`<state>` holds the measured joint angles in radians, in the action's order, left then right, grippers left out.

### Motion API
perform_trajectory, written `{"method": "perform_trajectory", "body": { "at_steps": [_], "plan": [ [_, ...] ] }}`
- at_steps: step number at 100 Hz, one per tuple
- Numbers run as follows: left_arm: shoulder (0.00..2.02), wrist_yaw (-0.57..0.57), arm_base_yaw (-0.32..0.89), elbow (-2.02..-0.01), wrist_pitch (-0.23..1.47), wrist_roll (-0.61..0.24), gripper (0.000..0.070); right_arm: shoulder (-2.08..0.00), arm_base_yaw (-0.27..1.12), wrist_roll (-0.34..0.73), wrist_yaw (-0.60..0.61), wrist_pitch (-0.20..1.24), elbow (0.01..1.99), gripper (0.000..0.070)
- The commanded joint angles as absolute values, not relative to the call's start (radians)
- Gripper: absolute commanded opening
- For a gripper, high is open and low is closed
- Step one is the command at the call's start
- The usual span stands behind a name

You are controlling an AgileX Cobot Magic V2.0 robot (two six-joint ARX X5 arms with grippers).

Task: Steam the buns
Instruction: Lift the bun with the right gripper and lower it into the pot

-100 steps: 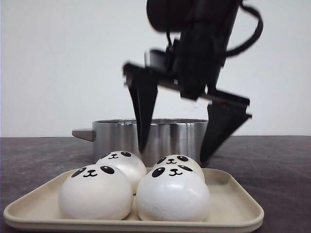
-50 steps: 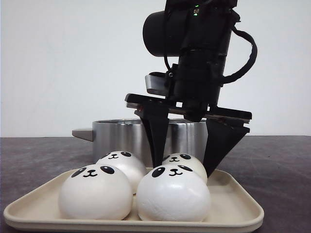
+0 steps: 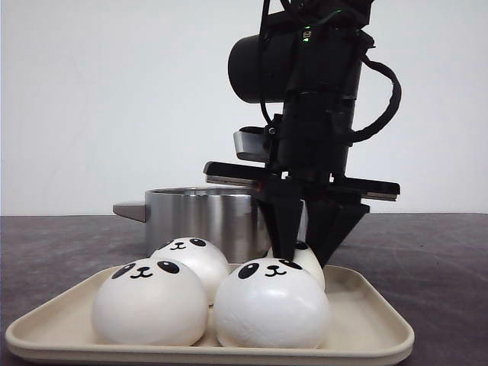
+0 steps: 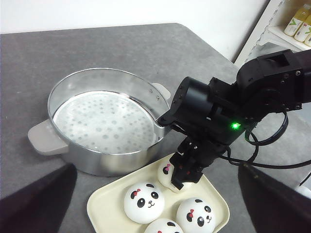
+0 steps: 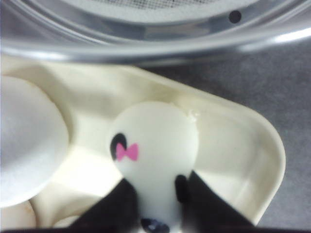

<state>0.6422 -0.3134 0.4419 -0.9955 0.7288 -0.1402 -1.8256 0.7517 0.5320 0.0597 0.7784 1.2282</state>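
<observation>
On the tray (image 3: 366,320), right tool (image 3: 303,255) squeezing half-hidden rear bun (image 3: 309,261)

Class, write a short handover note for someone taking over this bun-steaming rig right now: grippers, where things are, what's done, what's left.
Right gripper: shut on the rear-right bun, squeezing it, bun not lifted off the tray.
Left gripper: jaws unclear; it's raised above the scene, holding nothing visible.
Other three buns sit on the tray.
Steamer pot behind the tray, no buns inside.
Done: first grasp. Left: move all four buns into the pot.
</observation>
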Motion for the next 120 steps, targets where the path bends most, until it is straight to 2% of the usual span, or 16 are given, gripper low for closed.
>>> {"method": "perform_trajectory", "body": {
  "at_steps": [1, 36, 54, 64, 71, 84, 96, 120],
  "plan": [
    [0.647, -0.31, 0.448, -1.011, 0.719, -0.125, 0.0677, -1.854, 0.76, 0.539, 0.049, 0.794, 1.23, 0.0001],
    [0.647, -0.287, 0.448, -1.011, 0.714, -0.124, 0.0677, -1.612, 0.815, 0.486, 0.032, 0.992, 1.363, 0.0001],
    [0.647, -0.287, 0.448, -1.011, 0.712, -0.125, 0.0677, -1.511, 0.824, 0.45, -0.094, 0.958, 1.519, 0.0001],
    [0.647, -0.287, 0.448, -1.011, 0.71, -0.125, 0.0678, -1.51, 0.8, 0.378, -0.174, 0.908, 1.622, 0.0001],
    [0.647, -0.287, 0.448, -1.011, 0.71, -0.125, 0.0678, -1.536, 0.76, 0.33, -0.18, 0.84, 1.677, 0.0001],
    [0.648, -0.281, 0.447, -1.011, 0.71, -0.125, 0.0678, -1.617, 0.683, 0.313, -0.127, 0.778, 1.734, 0.0001],
    [0.648, -0.281, 0.447, -1.011, 0.71, -0.125, 0.0678, -1.715, 0.629, 0.303, -0.074, 0.733, 1.741, 0.0001],
    [0.648, -0.281, 0.447, -1.011, 0.71, -0.124, 0.0678, -1.92, 0.578, 0.249, -0.068, 0.644, 1.741, 0.0001]
  ]
}}
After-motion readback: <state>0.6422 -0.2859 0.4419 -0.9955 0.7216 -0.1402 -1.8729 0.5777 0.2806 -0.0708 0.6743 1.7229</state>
